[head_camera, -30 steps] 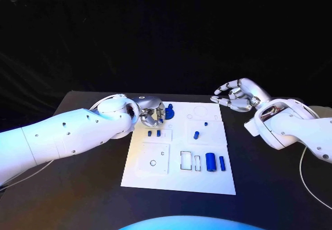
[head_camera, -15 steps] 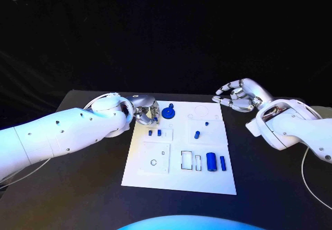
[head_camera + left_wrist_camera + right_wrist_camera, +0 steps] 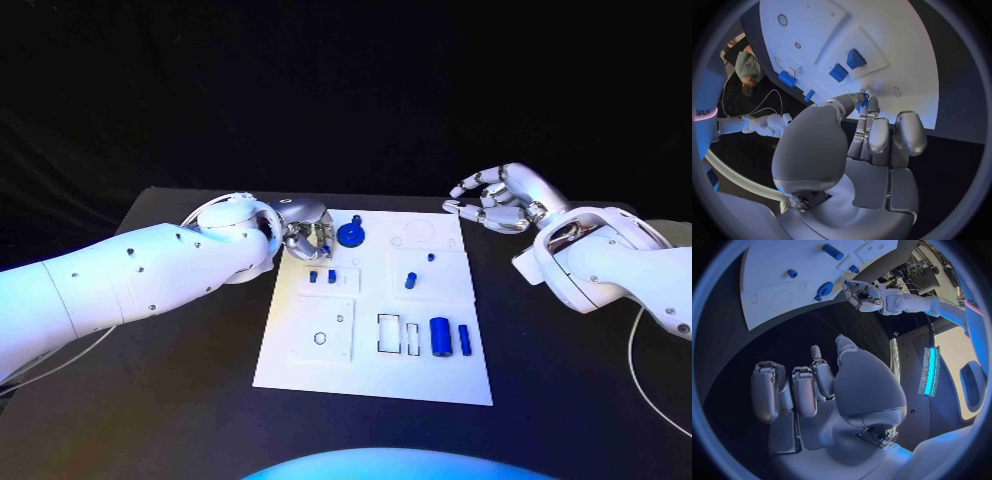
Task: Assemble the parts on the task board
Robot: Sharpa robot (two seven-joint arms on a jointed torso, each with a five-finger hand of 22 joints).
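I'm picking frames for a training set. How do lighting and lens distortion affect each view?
Head view: bluish light tints the left arm, the task board is evenly lit, and the backdrop is black. Left wrist view: fisheye bends the board's straight edges around the left hand. Right wrist view: the same curving, plus a bright glowing strip beside the right hand.

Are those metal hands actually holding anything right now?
The right hand holds nothing, hovering beside the white board. The left hand has its fingertips by a round blue piece; whether it grips it cannot be told.
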